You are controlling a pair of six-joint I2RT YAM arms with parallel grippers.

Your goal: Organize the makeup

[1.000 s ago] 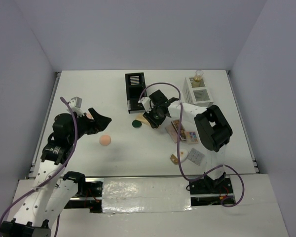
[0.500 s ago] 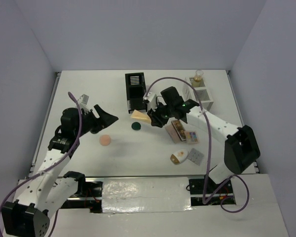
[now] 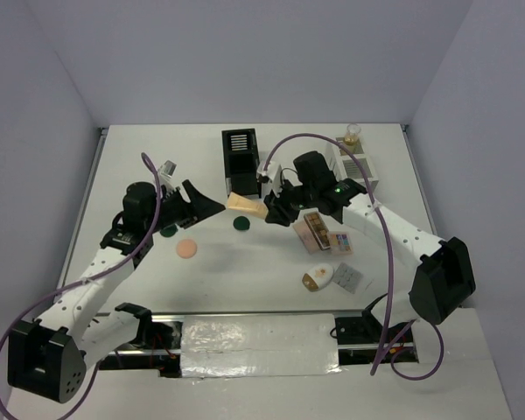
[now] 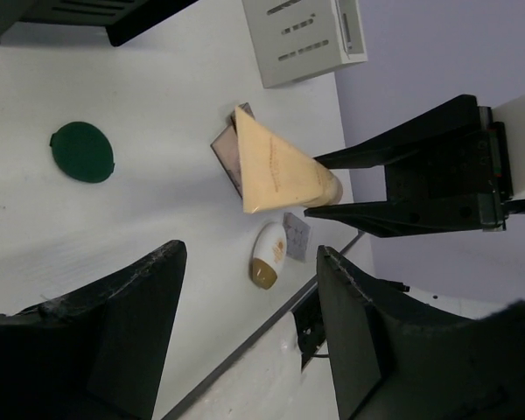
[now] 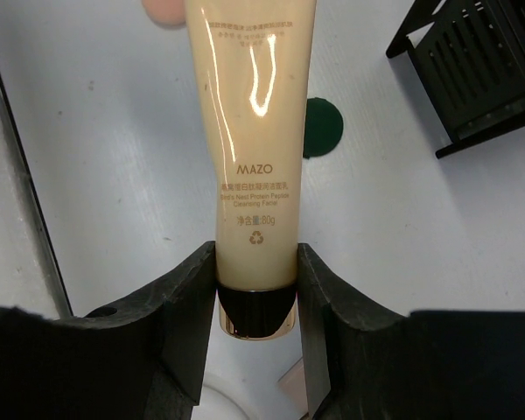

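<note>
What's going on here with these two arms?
The right gripper holds a beige tube by its gold-capped end, pointing it at the left gripper, which is open just short of it; it looks like a handover. A green compact, peach puff and palettes lie loose on the table.

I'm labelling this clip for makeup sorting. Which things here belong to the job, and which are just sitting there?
Job: beige tube, dark green round compact, peach puff, eyeshadow palettes, white-gold oval compact, gold-capped bottle.
Just containers: black slotted organizer, white grid-sided organizer.
</note>
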